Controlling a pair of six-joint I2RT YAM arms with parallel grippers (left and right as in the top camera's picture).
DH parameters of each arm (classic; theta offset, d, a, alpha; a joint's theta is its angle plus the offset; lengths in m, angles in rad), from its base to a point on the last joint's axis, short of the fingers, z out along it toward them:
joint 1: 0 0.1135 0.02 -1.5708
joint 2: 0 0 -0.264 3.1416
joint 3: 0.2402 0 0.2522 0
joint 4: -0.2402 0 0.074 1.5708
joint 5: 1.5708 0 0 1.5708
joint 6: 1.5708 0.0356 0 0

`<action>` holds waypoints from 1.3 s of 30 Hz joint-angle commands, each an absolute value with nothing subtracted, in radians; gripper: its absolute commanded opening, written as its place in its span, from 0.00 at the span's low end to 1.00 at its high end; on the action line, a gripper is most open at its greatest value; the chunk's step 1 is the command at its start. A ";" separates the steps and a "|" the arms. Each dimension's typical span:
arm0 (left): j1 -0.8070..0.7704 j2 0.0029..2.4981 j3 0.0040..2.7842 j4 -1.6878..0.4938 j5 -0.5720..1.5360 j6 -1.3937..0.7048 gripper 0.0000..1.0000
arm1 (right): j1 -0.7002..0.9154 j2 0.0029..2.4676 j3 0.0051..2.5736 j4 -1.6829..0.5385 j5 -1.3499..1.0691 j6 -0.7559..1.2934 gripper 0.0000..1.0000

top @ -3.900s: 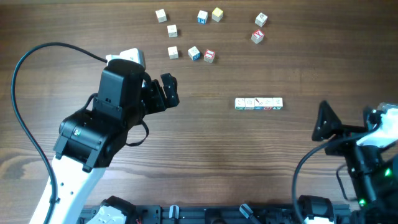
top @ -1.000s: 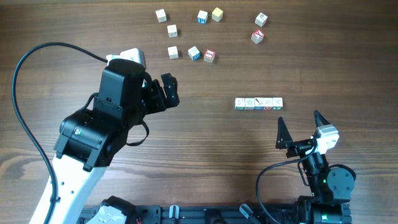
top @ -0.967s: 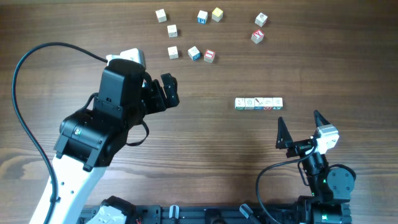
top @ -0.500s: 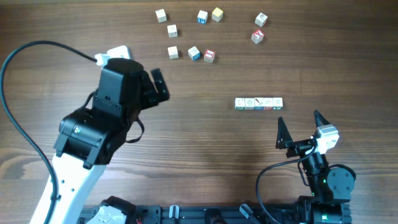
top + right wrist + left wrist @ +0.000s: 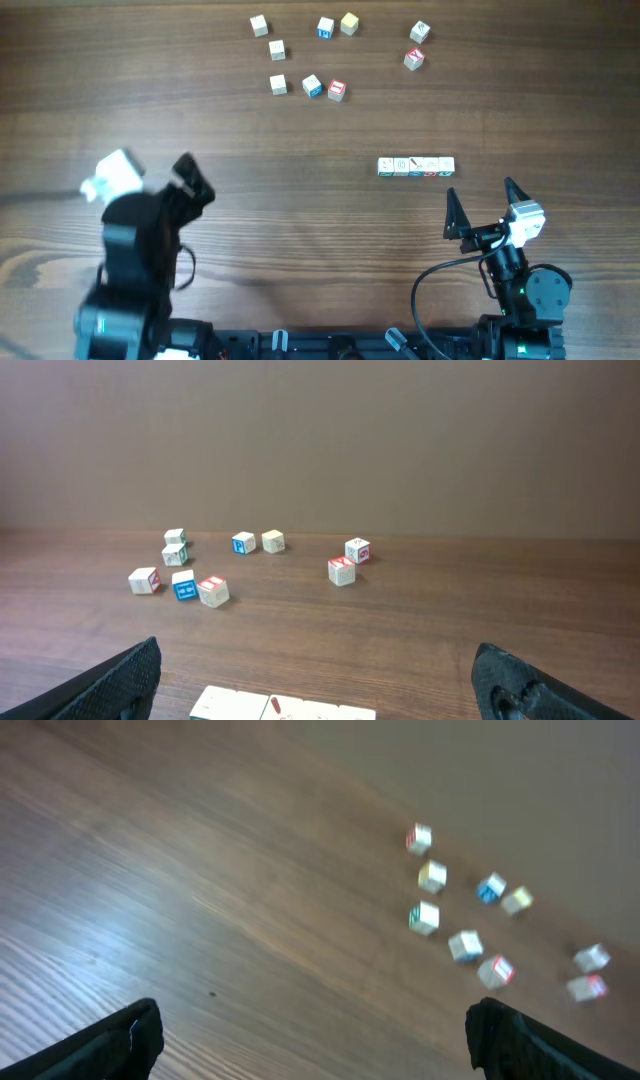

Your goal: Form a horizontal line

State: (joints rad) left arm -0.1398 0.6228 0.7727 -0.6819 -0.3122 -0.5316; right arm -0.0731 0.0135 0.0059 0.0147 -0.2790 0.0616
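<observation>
left gripper (image 5: 315, 1045) is retreating toward the desk's (image 5: 330, 260) near-left corner, jaws wide, empty. horizontal line (image 5: 417, 166) is sitting right of centre; right gripper (image 5: 481, 205) is waiting just nearside, wide, empty. Risk: forward creep nudging it crooked.

Soft, even light falls on the tabletop (image 5: 320, 240) from above, and shadows are faint and short. In the overhead view the left arm (image 5: 140, 250) is smeared by motion blur. The left wrist view is blurred throughout, its loose cubes (image 5: 425, 917) soft-edged, with a pale sheen on the wood at lower left. The right wrist view is sharp.
</observation>
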 commanded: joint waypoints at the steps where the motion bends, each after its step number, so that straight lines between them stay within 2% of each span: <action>1: -0.094 0.458 0.629 -0.607 -0.299 -0.520 1.00 | -0.069 0.005 0.005 0.021 -0.262 0.059 1.00; 13: -0.030 0.091 0.199 -0.237 -0.262 -0.519 1.00 | -0.069 0.005 0.005 0.021 -0.262 0.059 1.00; 23: -0.002 0.003 0.022 -0.049 -0.234 -0.490 1.00 | -0.069 0.005 0.005 0.021 -0.262 0.060 1.00; 31: -0.002 0.003 0.006 -0.072 -0.030 -0.170 1.00 | -0.069 0.005 0.005 0.021 -0.262 0.059 1.00; 39: -0.002 0.003 0.006 -0.074 -0.035 -0.233 1.00 | -0.069 0.005 0.005 0.021 -0.262 0.060 1.00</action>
State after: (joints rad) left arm -0.0097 0.0139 0.0139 -0.0734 -0.0536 -0.2291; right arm -0.0731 0.0135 0.0059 0.0154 -0.2787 0.0616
